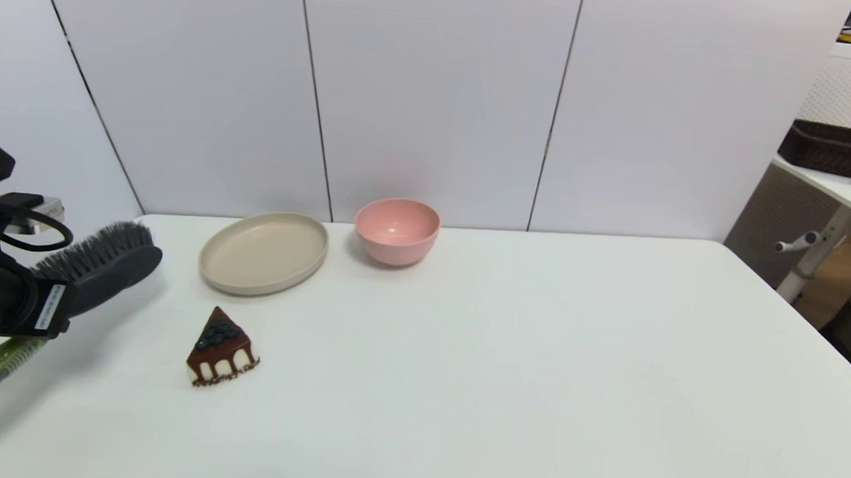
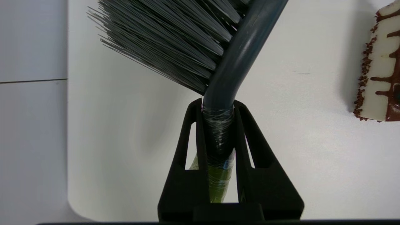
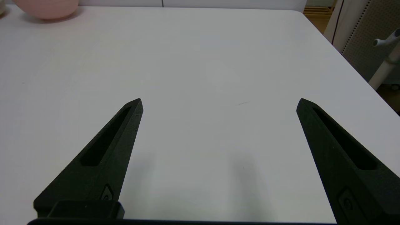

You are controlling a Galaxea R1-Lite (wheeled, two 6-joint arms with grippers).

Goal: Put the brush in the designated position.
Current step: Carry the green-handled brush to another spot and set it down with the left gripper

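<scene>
The brush (image 1: 101,264) hangs above the table's far left side, bristles up, its dark head pointing toward the beige plate and its lime-green handle sticking out low at the left edge. My left gripper (image 1: 56,305) is shut on the brush's neck; in the left wrist view both fingers (image 2: 200,131) clamp the grey neck of the brush (image 2: 232,62) just below the bristles. My right gripper (image 3: 218,103) stands open over bare white tabletop on the right side, out of the head view. The designated position is unmarked tabletop that I cannot single out.
A beige round plate (image 1: 264,253) and a pink bowl (image 1: 397,230) sit at the back of the table. A slice of chocolate cake (image 1: 221,348) lies in front of the plate, close to the brush. The table's left edge (image 2: 68,125) runs beside the brush.
</scene>
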